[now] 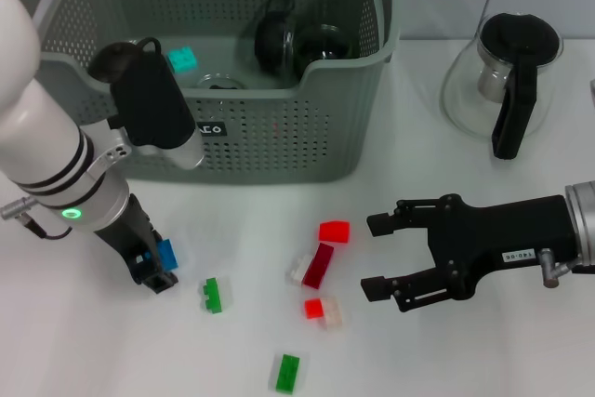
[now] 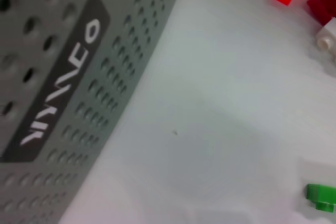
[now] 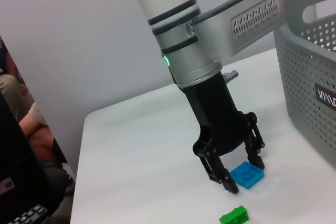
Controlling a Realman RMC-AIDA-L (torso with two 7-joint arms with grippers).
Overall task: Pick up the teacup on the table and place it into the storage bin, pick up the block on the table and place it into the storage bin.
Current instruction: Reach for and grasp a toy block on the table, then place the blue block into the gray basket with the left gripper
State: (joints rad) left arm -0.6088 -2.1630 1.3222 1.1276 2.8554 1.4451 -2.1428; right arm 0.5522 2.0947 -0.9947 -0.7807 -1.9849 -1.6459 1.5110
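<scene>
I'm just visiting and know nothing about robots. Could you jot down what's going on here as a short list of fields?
left gripper: low on the table, fingers around a blue block
right gripper: open, hovering near the red blocks
storage bin: grey, holds a teal block and dark cups
green blocks: loose on the white table
glass teapot: right of the bin
</scene>
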